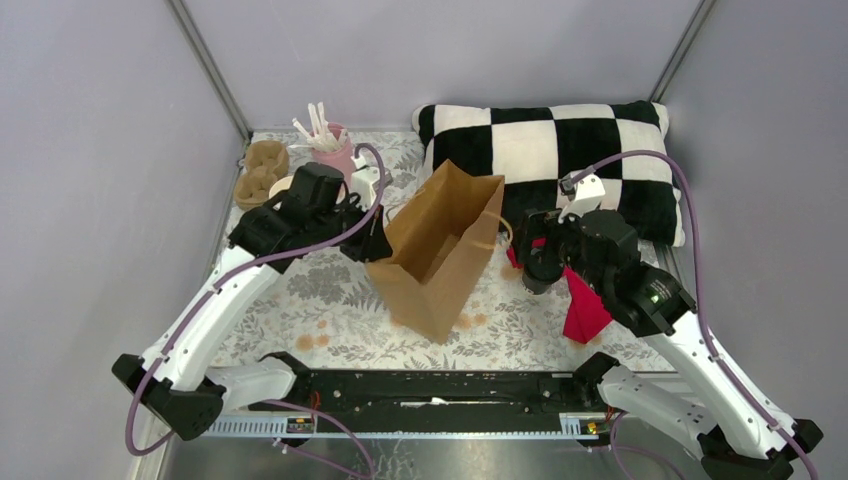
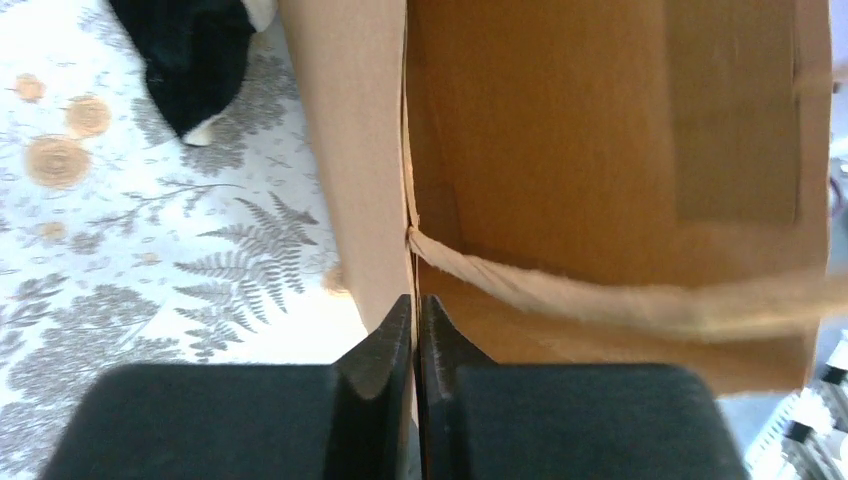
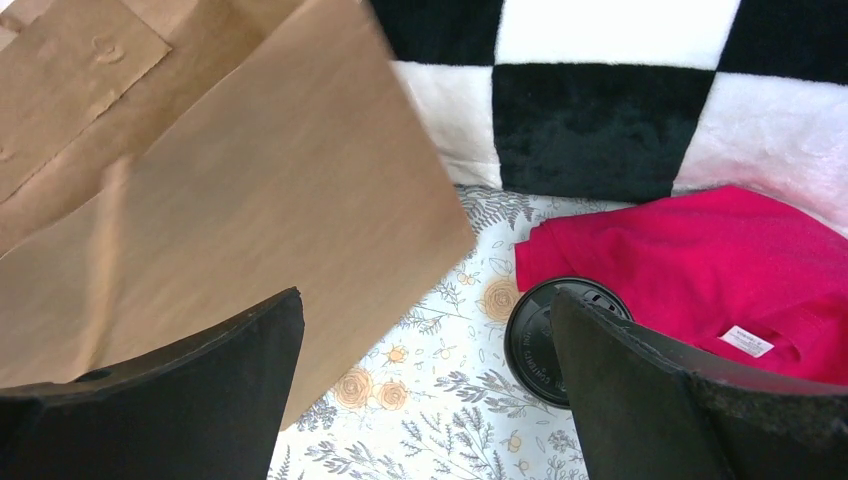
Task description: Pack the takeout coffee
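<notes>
Pinching the rim of the open brown paper bag [image 1: 440, 255], the left gripper [image 2: 415, 308] is closed tight on the paper, while right of the bag the right gripper [image 3: 425, 300] hangs wide open and empty over the takeout coffee [image 3: 535, 345], which stands lidded on the table [image 3: 430, 400] just beside the red cloth [image 3: 700, 270].

The bag [image 1: 440, 250] is brown, the pillow [image 1: 560, 140] has black and white squares, the cloth [image 1: 585, 310] is red, the coffee [image 3: 535, 340] is black on top, the mug [image 1: 340, 158] is pink, and the table [image 1: 330, 285] is white with grey leaves and little orange flowers.
</notes>
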Action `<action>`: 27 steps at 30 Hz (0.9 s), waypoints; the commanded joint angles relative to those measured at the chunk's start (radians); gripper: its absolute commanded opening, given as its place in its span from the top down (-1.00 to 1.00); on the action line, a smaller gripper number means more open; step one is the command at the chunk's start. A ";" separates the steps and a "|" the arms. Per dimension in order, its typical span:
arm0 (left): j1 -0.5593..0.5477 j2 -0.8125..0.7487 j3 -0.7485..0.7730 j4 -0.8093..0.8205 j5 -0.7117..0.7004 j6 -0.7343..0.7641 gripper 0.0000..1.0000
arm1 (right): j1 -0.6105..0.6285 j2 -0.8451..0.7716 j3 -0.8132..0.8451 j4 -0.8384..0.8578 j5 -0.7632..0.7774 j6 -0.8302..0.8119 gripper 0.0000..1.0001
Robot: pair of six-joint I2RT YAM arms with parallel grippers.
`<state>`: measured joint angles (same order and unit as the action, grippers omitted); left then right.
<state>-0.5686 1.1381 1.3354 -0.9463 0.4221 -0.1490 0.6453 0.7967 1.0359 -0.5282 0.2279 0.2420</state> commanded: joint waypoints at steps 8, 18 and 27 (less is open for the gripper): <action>-0.005 -0.028 0.151 0.004 -0.145 -0.043 -0.53 | 0.002 -0.025 -0.028 0.048 0.008 -0.004 -0.99; 0.011 -0.055 0.308 -0.080 -0.778 -0.244 -0.97 | 0.002 -0.058 -0.055 0.068 -0.020 -0.003 -0.99; 0.463 0.138 0.328 -0.014 -0.717 -0.258 -0.97 | 0.002 -0.116 -0.060 0.062 -0.050 -0.007 -0.99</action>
<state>-0.2596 1.1648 1.6543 -1.0138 -0.3141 -0.3794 0.6453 0.7158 0.9745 -0.5034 0.2047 0.2420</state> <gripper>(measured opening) 0.988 0.994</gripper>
